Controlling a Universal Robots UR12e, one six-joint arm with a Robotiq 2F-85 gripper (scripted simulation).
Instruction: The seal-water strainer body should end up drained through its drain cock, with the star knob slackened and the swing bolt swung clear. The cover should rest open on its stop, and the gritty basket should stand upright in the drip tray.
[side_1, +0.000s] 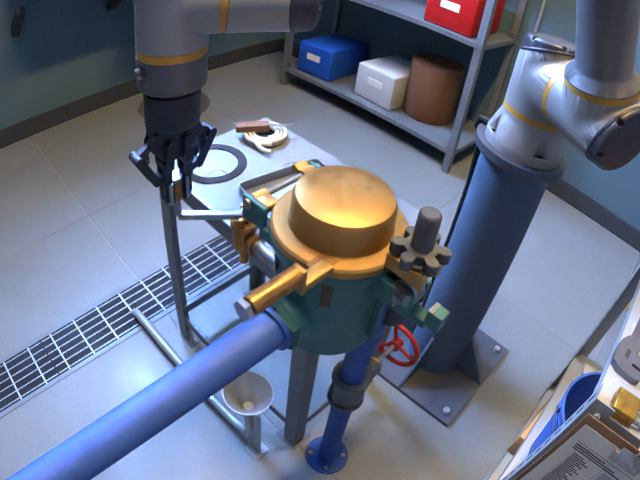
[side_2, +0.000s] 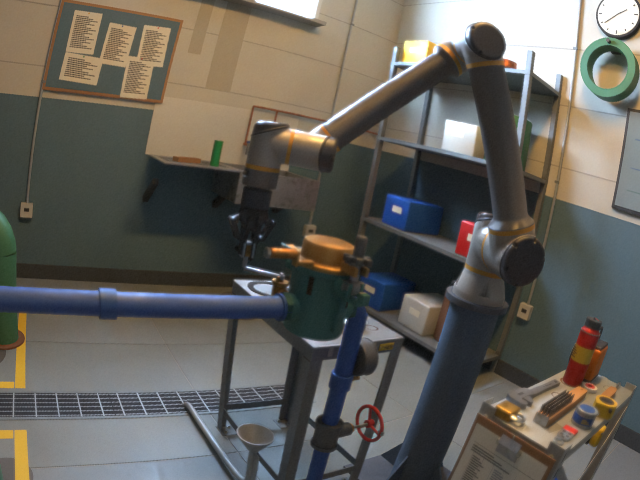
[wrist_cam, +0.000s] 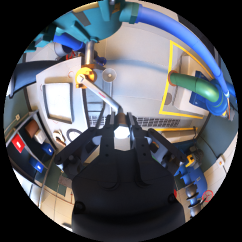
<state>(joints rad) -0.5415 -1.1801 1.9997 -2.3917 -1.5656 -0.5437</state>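
Note:
The brass cover (side_1: 338, 217) sits closed on the green strainer body (side_1: 336, 315), with the dark star knob (side_1: 421, 248) on its swing bolt at the right rim. The drain cock (side_1: 243, 235) is a brass fitting on the body's left side. Its grey lever handle (side_1: 209, 213) reaches out to the left. The upturned end of that handle is held in my closed gripper (side_1: 173, 191). In the wrist camera the lever (wrist_cam: 102, 95) runs from the gripper (wrist_cam: 121, 122) to the brass cock (wrist_cam: 85, 76). The basket is hidden inside the body.
Behind the strainer stands a small grey table holding the drip tray (side_1: 279, 181), a black gasket ring (side_1: 219, 163) and a rope coil (side_1: 266, 137). A funnel (side_1: 248, 395) stands below the drain. A blue pipe (side_1: 139, 403) runs left, above a floor grate (side_1: 103, 320).

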